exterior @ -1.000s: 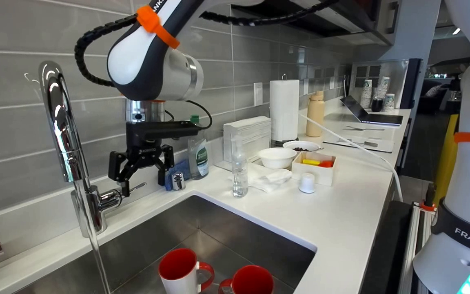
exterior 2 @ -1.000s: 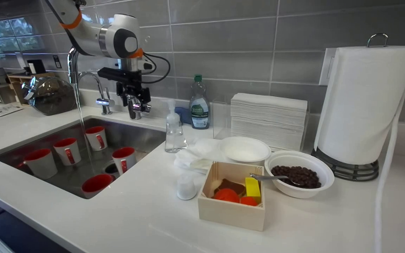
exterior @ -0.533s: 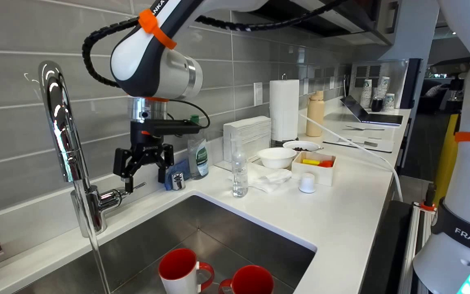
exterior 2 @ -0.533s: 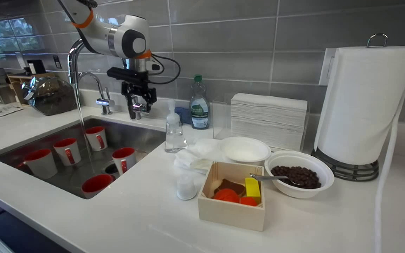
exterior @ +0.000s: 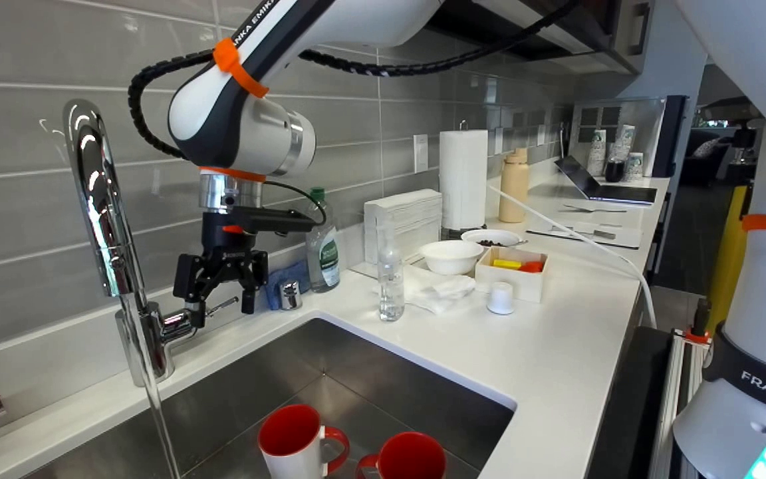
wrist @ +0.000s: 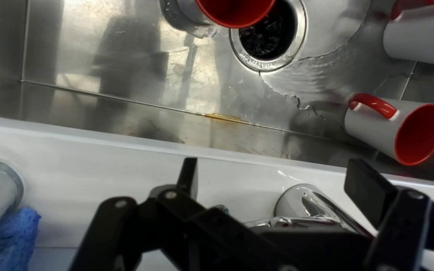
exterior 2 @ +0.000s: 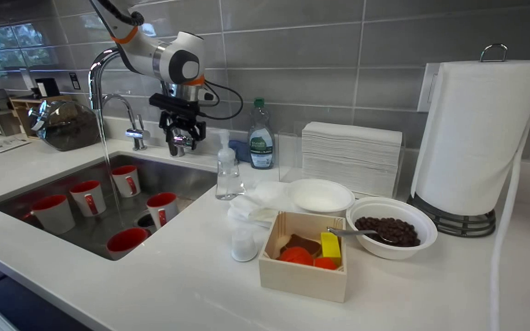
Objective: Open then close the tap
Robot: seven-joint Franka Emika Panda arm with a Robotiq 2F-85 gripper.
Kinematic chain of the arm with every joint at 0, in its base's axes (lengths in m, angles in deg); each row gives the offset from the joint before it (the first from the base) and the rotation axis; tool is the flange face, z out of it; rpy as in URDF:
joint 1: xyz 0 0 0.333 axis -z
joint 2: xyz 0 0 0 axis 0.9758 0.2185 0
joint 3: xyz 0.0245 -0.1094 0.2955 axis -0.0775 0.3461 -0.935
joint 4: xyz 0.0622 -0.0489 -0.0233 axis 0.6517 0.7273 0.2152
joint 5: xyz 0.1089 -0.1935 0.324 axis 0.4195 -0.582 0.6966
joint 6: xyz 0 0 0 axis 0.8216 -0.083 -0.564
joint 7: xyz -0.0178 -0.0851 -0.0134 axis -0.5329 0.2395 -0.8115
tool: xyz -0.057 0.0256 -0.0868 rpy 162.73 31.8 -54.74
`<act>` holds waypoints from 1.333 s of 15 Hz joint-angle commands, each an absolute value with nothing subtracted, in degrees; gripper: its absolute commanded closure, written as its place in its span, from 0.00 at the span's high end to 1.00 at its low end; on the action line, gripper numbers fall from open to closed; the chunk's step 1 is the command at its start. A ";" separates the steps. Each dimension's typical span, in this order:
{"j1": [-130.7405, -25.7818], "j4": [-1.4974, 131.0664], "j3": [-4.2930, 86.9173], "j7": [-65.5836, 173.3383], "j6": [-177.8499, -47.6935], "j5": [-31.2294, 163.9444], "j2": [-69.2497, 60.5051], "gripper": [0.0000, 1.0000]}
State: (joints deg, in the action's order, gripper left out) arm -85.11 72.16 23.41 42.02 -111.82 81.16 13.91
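I have the black two-fingered gripper [exterior: 222,309] pointing down, its fingers spread well apart, with nothing that I can see in their hold. The tall chrome tap [exterior: 104,216] stands just beside the tool, its arched spout reaching higher than my fingertips, and a clear stream of water [exterior: 149,382] falls from it. In an exterior view its slim silvery lever [exterior: 225,305] shows between my fingertips; I can't tell whether either one touches it. From the wrist, chrome shows between the fingers, but the gripper's own linkage hides much of it. Beyond the fingertips there, a white mug with a red inside [wrist: 236,11] is cut off; off to one side, so is a rough blue cloth [wrist: 13,241].
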 commanded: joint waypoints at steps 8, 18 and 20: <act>-81.62 67.15 18.89 30.02 -104.24 85.25 16.11 1.00; -82.69 65.98 16.92 23.26 -95.55 85.73 16.30 1.00; -83.14 65.97 17.31 23.52 -95.25 85.41 16.32 1.00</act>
